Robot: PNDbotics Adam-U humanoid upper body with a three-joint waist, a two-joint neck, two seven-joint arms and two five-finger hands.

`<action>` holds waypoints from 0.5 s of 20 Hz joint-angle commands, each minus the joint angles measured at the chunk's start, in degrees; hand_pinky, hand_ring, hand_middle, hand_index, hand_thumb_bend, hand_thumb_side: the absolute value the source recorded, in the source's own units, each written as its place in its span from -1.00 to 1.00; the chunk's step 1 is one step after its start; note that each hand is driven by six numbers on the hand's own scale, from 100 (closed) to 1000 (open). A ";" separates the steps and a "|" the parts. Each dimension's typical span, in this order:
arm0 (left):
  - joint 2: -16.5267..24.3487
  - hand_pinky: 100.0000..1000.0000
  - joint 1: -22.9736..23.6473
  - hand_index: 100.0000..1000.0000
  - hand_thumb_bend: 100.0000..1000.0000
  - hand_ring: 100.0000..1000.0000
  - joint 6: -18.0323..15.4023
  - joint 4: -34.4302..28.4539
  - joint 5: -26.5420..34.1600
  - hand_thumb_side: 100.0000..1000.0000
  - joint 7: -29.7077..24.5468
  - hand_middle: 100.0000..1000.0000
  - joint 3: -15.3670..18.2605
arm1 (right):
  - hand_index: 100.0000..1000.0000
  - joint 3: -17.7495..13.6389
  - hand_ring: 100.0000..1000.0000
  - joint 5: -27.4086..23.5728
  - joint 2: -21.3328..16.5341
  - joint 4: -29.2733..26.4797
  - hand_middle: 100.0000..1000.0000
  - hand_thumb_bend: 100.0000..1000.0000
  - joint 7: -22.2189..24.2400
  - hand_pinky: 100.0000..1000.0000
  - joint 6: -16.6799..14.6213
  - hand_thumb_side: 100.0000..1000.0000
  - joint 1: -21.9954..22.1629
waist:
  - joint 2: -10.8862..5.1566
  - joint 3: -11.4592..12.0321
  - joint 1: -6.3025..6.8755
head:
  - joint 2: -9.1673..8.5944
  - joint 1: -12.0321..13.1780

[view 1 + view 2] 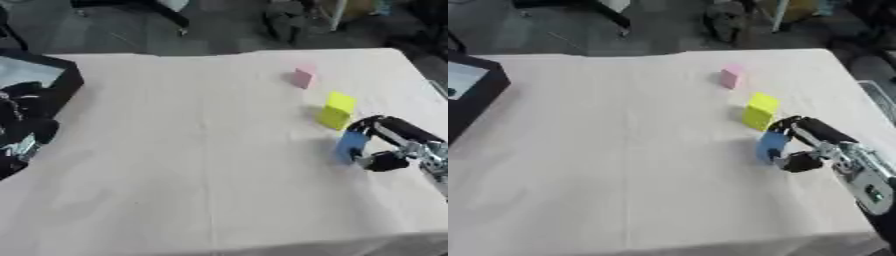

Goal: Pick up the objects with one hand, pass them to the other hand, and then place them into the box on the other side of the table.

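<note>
Our right hand (pixel 798 145) is at the blue block (pixel 771 146) on the right side of the desk (pixel 175 165), fingers curled over its top and thumb low at its near side, so it looks clamped on the block, which seems to rest on the cloth. The step in hand, as we judge it, is the pick-up. To do it well we lift straight up before swinging left, since the yellow block (pixel 337 110) stands just beside the blue one on its far side and a sideways drag could topple it. The pink block (pixel 303 77) sits further back, well apart, and is no worry.

We want the block held by its right part, leaving its left face free for the handover. Our left hand (pixel 22 135) shows dark at the left edge near the box (pixel 470 95); we cannot tell how its fingers stand. We should bring it toward mid-desk, meet there, and let go only once it has closed.
</note>
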 commanded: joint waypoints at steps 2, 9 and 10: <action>0.64 0.41 -0.46 0.66 0.03 0.43 0.10 -0.45 0.11 0.12 0.30 0.44 0.57 | 0.48 -1.11 0.20 -0.77 -1.22 -4.27 0.04 -1.00 -4.25 0.48 -0.15 -0.85 -0.72 | -0.61 -0.15 0.02 | -0.13 0.15; 1.71 0.41 -1.40 0.66 0.05 0.43 0.31 0.99 1.23 0.13 -0.52 0.44 -0.41 | 0.48 0.81 0.19 -2.40 -0.51 -15.06 0.04 -1.00 -4.98 0.48 -1.89 -0.91 -3.64 | -0.74 -0.31 0.04 | -0.13 0.40; 2.01 0.41 -1.71 0.66 0.05 0.43 0.41 1.47 1.76 0.13 -0.95 0.44 -0.86 | 0.48 1.55 0.19 -2.65 -0.13 -16.88 0.04 -1.00 -4.91 0.48 -2.44 -0.91 -4.72 | -0.78 -0.32 0.04 | -0.13 0.44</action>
